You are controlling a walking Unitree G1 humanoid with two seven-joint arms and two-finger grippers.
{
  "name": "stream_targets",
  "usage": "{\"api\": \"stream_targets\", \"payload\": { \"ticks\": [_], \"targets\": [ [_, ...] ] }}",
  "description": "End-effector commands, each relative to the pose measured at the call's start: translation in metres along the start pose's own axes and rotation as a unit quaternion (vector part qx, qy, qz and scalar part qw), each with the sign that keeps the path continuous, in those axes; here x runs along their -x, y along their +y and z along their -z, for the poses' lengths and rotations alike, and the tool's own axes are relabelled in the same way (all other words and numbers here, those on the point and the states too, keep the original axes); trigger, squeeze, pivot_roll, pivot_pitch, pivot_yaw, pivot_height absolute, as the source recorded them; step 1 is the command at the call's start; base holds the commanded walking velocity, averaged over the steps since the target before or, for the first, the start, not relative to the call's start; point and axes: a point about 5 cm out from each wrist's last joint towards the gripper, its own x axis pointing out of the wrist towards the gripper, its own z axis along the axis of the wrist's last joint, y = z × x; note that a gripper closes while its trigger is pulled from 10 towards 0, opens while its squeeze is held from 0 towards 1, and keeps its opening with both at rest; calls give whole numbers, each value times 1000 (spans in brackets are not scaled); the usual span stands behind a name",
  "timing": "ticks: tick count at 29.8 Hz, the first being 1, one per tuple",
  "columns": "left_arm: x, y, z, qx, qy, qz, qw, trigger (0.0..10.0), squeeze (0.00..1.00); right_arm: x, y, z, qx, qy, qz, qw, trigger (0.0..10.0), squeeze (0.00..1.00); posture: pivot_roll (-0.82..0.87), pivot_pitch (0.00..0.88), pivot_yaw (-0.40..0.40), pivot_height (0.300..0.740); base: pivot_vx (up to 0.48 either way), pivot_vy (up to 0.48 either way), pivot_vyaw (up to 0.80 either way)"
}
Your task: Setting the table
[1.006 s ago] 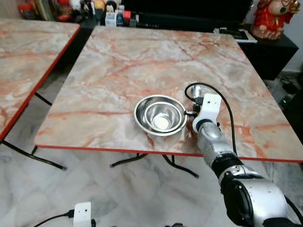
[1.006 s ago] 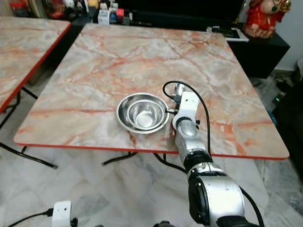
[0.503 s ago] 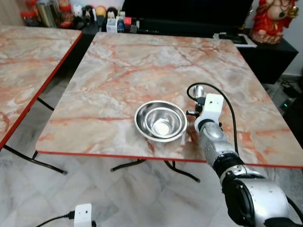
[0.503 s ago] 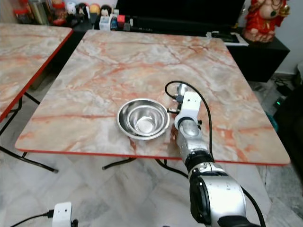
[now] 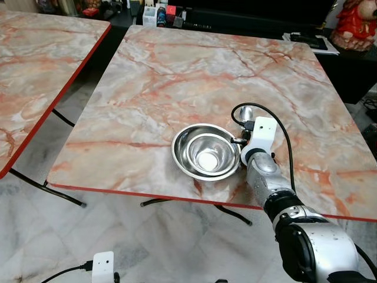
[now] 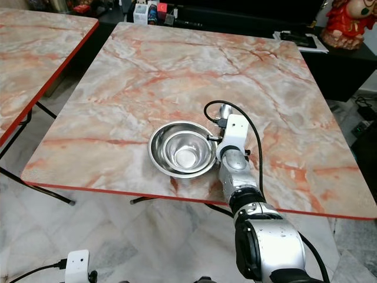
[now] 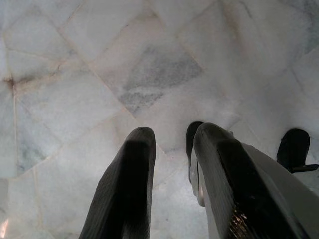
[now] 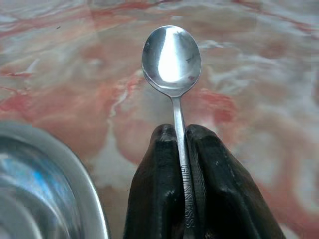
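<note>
From the head's left eye, the marbled worktop (image 5: 177,76) carries two nested steel bowls (image 5: 205,151) near its front edge. The right arm reaches out over that edge, and the right gripper (image 5: 244,121) sits just beside the bowls on their right, with a spoon (image 5: 245,112) poking out ahead of it. A second marbled table (image 5: 41,53) stands off to the left, and a dark cabinet (image 5: 353,59) runs behind.

The right eye gives the same layout: the spoon bowl at the far end of the wrist, close to the rim of the steel bowls but apart from it. To my mind the arm is lining the spoon up alongside the bowls, where a diner would look for it.

The left wrist camera looks straight down at pale floor tiles (image 7: 99,79). The left gripper (image 7: 172,144) hangs idle there, its jaws apart with nothing between them.

The right wrist camera is the telling one. The jaws are clamped on the spoon's handle, near the neck, so the polished spoon bowl stands clear out front above the worktop. The outer bowl's rim curves in at the corner. Holding it by the handle close behind the spoon bowl leaves room to lay the spoon flat without the fingers (image 8: 159,184) fouling the rim.
</note>
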Motion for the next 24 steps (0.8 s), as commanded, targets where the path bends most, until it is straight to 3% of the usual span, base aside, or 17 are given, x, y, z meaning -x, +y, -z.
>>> {"api": "stream_targets", "payload": {
  "ticks": [1, 24],
  "targets": [
    [3, -1, 12, 5, 22, 3, 1000, 10000, 0, 0, -5, 4, 0, 8, 10, 1000, 10000, 0, 92, 118, -72, 715, 0, 0, 0],
    [5, -2, 18, 3, 29, 4, 1000, 10000, 0, 0, -20, 8, 9, 21, 32, 999, 10000, 0, 108, 130, -76, 715, 0, 0, 0]
  ]
}}
